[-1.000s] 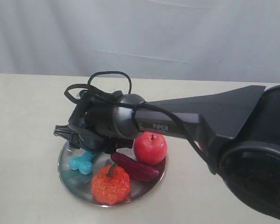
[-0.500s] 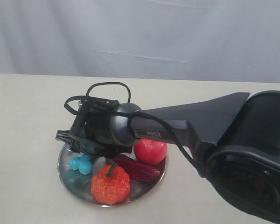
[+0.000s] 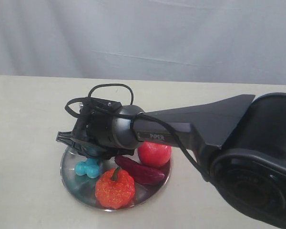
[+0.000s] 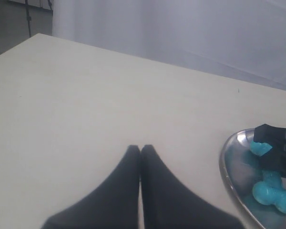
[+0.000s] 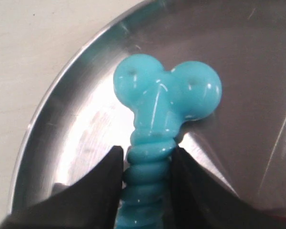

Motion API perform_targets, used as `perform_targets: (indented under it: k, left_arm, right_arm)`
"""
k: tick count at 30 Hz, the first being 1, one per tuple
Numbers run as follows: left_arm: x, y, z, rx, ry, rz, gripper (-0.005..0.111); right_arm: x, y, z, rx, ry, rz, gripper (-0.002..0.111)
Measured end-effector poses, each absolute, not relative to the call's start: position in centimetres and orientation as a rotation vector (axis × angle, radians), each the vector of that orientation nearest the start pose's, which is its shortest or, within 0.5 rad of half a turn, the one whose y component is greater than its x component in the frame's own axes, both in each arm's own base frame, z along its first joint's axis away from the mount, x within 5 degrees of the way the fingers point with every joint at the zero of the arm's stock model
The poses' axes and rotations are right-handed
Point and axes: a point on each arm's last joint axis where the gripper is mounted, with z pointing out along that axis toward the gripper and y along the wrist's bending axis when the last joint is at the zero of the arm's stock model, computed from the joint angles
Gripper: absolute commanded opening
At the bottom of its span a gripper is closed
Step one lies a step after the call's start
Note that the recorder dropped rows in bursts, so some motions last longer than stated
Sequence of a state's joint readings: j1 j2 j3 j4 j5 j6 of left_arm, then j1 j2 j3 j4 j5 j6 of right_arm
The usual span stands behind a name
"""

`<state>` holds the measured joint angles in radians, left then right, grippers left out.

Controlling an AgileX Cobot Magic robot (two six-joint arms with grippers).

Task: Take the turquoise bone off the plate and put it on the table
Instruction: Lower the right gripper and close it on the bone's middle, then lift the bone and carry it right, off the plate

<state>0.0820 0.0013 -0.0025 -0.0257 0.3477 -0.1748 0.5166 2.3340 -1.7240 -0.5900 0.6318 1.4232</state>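
The turquoise bone [image 3: 88, 168] lies over the left part of the silver plate [image 3: 75, 190], one knobbed end showing. My right gripper [image 3: 87, 151] reaches down from the right and is shut on the bone's ribbed shaft. In the right wrist view the two black fingers press both sides of the shaft of the bone [image 5: 167, 95] above the plate [image 5: 81, 124]; the near part of the shaft runs out of view. Whether the bone touches the plate I cannot tell. My left gripper [image 4: 140, 149] hangs shut and empty over the beige table [image 4: 86, 95], left of the plate [image 4: 231, 162].
On the same plate sit a red apple [image 3: 154, 153], a dark purple vegetable toy [image 3: 139, 172] and an orange pumpkin toy [image 3: 115, 187]. The right arm's thick black body [image 3: 238, 143] fills the right side. A white curtain [image 3: 181, 38] backs the table [image 3: 28, 119].
The right gripper has sunk lower over the bone and settled around its shaft. The bone's knobbed end and the plate have shifted slightly to the right.
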Motion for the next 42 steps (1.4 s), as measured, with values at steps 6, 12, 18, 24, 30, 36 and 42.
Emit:
perform_targets:
  k: [6, 12, 18, 24, 30, 36, 42]
  left_arm:
    - [5.3, 0.4, 18.3, -0.250, 1.814, -0.090, 0.000]
    - [5.3, 0.4, 18.3, -0.250, 1.814, -0.090, 0.000]
    - [5.3, 0.4, 18.3, -0.250, 1.814, -0.090, 0.000]
    - [5.3, 0.4, 18.3, -0.250, 1.814, -0.090, 0.000]
    - [5.3, 0.4, 18.3, -0.250, 1.814, -0.090, 0.000]
    - [5.3, 0.4, 18.3, -0.250, 1.814, -0.090, 0.000]
    - [5.3, 0.4, 18.3, -0.250, 1.814, -0.090, 0.000]
  right_arm:
    - [44.3, 21.7, 11.9, 0.631, 2.472, 0.110, 0.004]
    - [44.2, 21.8, 12.6, 0.661, 2.468, 0.134, 0.004]
    - [43.3, 21.9, 17.9, 0.635, 2.419, 0.166, 0.004]
    - [40.8, 20.7, 25.1, 0.521, 2.429, 0.100, 0.004]
    - [36.1, 17.4, 33.3, 0.332, 2.481, -0.062, 0.004]
    - [32.1, 13.0, 39.8, 0.258, 2.427, -0.096, 0.004]
    - [29.4, 7.4, 39.8, 0.323, 2.440, -0.190, 0.004]
